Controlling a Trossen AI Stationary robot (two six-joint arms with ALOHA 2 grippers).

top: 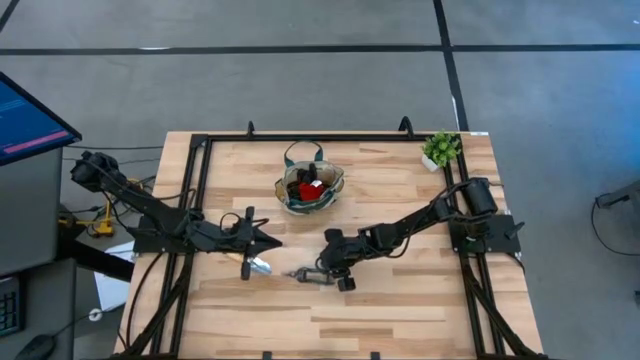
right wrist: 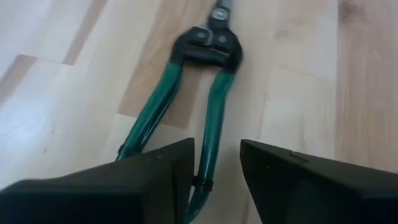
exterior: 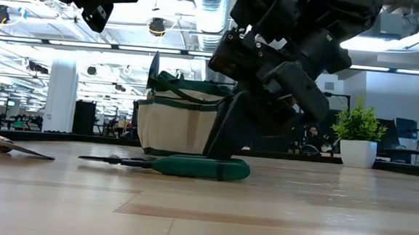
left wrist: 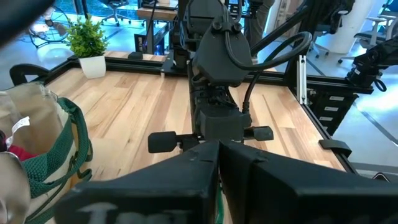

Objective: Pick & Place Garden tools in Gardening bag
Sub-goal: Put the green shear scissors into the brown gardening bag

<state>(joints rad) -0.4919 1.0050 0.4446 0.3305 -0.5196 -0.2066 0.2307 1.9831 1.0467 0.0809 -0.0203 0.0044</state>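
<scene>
My right jaws (right wrist: 214, 165) are standing partly open and lowered to the light wooden plank counter (top: 400, 300), straddling one green-sleeved handle of the green-handled pruners with the black pivot head (right wrist: 199, 93). The handle is running up between my two dark fingers (right wrist: 155, 171), with a gap showing on either side, so I am not clamping it; whether a finger is brushing it I cannot tell. The pruners (top: 312, 275) are lying flat on the counter, their short blade pointing away from my right wrist and toward my left arm. In the low view the green handles (exterior: 199, 166) are resting on the wood directly under my right gripper (exterior: 230, 144).

My left jaws (top: 268, 240) are closed on nothing, hovering above the counter just beside a silver trowel with a pale wooden handle (top: 255, 266), which is lying flat a little nearer the front edge.

Beyond both tools, toward the far side of the counter, the cream fabric gardening bag with dark green trim and thin loop handles (top: 310, 187) is standing upright and open, with a red-and-black piece (top: 308, 188) sitting inside it. The bag is well apart from the pruners. A small green potted plant in a white pot (top: 440, 150) is standing at the far corner on my right side, next to the black metal frame (top: 300, 138) edging the counter.
</scene>
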